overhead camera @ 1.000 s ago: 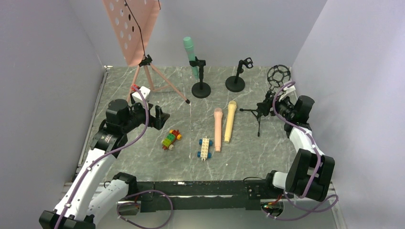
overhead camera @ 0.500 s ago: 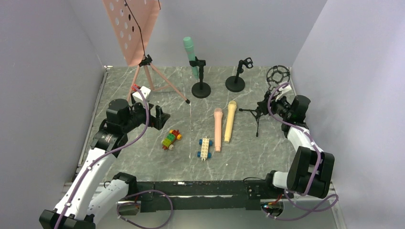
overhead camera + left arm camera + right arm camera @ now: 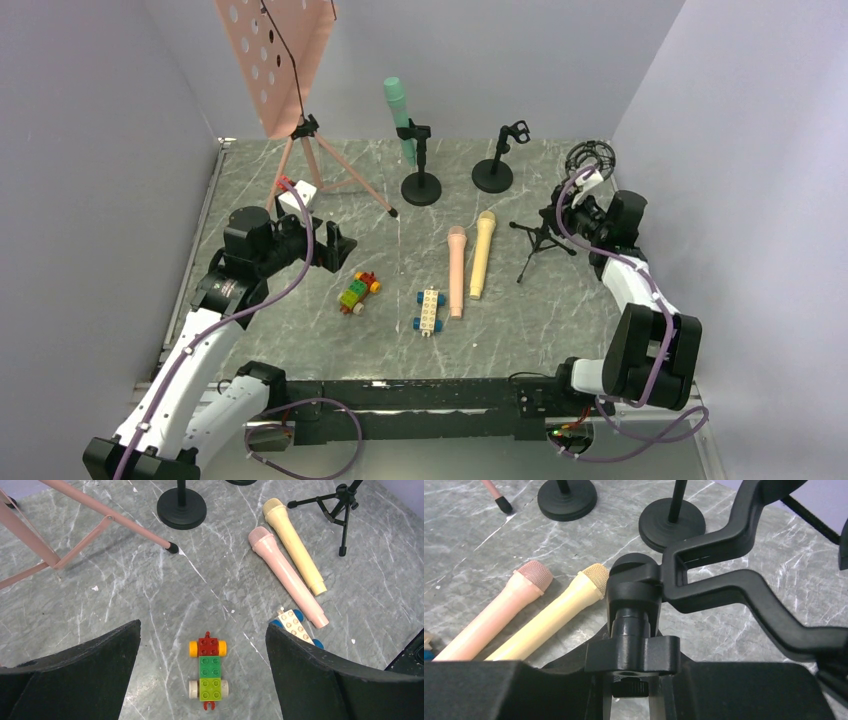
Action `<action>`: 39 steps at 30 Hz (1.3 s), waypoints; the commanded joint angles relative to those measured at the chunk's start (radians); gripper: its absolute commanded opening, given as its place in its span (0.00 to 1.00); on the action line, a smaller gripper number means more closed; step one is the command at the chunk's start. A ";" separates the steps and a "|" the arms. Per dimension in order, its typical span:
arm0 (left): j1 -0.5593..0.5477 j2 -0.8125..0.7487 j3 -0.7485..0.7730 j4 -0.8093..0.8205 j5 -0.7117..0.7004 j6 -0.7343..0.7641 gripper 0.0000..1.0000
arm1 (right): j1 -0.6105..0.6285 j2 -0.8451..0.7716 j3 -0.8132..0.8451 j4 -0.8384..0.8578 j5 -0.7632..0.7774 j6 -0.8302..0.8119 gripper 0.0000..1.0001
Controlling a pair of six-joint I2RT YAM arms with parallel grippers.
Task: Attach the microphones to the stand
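Observation:
The mint green microphone (image 3: 399, 115) stands clipped in the left round-base stand (image 3: 421, 187). The salmon pink microphone (image 3: 456, 270) and the tan-yellow microphone (image 3: 482, 253) lie side by side on the table; both also show in the right wrist view, pink (image 3: 499, 615) and yellow (image 3: 549, 615). My right gripper (image 3: 562, 215) is shut on the stem (image 3: 634, 625) of the black tripod stand (image 3: 543, 238), which tilts. My left gripper (image 3: 335, 245) is open and empty above a toy-brick car (image 3: 207, 672).
A second round-base stand (image 3: 493, 175) with an empty clip is at the back. A pink music stand (image 3: 275, 60) on a tripod is at the back left. A white toy-brick car (image 3: 429, 311) lies next to the pink microphone's handle end. Grey walls enclose three sides.
My right gripper has barely moved with the tripod stand in it. The stand has tilted and its legs have swung left. The left arm has barely moved.

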 commanded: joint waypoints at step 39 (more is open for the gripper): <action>0.007 -0.233 -0.111 0.122 -0.242 0.094 0.99 | 0.712 0.631 1.165 -1.097 -0.399 -0.806 0.24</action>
